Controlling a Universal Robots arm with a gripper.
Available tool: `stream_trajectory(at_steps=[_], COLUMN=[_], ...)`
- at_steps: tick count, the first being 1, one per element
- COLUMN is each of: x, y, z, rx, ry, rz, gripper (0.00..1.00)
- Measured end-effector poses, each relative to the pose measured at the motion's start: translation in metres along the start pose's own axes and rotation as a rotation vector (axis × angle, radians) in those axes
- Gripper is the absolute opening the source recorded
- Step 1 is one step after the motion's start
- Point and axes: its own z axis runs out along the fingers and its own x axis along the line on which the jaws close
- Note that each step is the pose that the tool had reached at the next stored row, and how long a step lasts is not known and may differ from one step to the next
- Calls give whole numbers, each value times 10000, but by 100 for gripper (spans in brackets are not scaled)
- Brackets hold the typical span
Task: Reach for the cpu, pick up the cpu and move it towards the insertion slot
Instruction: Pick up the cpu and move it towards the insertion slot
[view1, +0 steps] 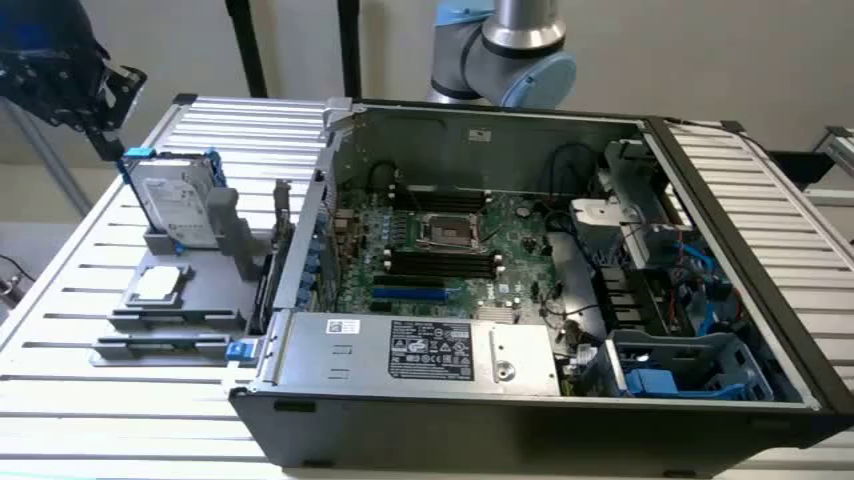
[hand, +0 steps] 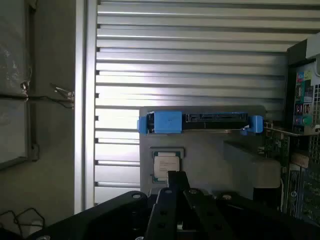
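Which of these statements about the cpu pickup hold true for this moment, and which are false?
1. The cpu lies flat on a grey holder on the slatted table, outside the computer case. True.
2. The end effector holds the cpu. False: it hangs above the table near the top of the hard drive, apart from the cpu.
3. The cpu sits in the insertion slot. False: the cpu is on its holder outside the case.
4. The hard drive stands upright next to the cpu's holder. True.
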Motion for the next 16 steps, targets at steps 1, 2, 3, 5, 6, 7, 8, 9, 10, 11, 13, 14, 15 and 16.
stream_trajectory(at_steps=[1,2,3,5,6,7,8,9,10,11,13,14,15,16], x=[0,0,0,0,0,0,0,0,0,0,0,0,0,0], y=[0,0,0,0,0,0,0,0,0,0,0,0,0,0], z=[0,0,0,0,0,0,0,0,0,0,0,0,0,0], rx=[0,0,0,0,0,0,0,0,0,0,0,0,0,2], ry=[0,0,0,0,0,0,0,0,0,0,0,1,0,2], rz=[0,0,0,0,0,0,0,0,0,0,0,0,0,0], gripper=[11,11,11,11,11,11,11,11,11,11,11,11,11,11])
